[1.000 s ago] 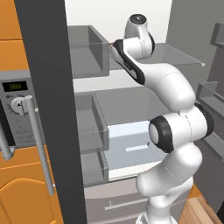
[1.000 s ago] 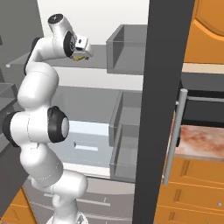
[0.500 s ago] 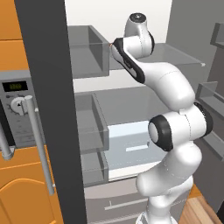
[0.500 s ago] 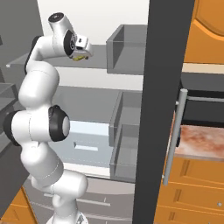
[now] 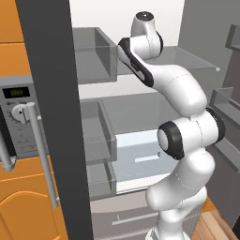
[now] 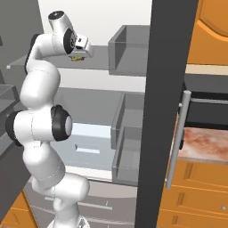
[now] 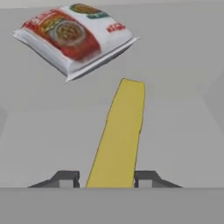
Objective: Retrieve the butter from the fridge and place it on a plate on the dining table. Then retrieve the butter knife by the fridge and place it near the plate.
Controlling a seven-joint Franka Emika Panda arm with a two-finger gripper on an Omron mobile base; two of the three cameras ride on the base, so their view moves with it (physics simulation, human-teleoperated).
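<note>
The butter (image 7: 118, 140), a pale-yellow stick, lies lengthwise on the grey upper shelf of the open fridge (image 5: 140, 117) and runs away from the hand. My gripper (image 7: 107, 178) has closed in on its near end, with one dark fingertip (image 7: 68, 178) at each long side, the right one touching and the left one a hair off. From the right base view the gripper (image 6: 79, 55) sits over the upper shelf with a bit of yellow butter (image 6: 78, 58) under it. The plate, dining table and butter knife are out of view.
A white food bag with a red label (image 7: 74, 37) lies on the same shelf beyond the butter, to its left. Grey door bins (image 6: 129, 55) hang on the open fridge door (image 6: 164, 98). A microwave (image 5: 18, 117) and orange cabinets flank the fridge.
The arm has shifted slightly at the upper shelf. The jaws have come in from wide open to the sides of the butter.
</note>
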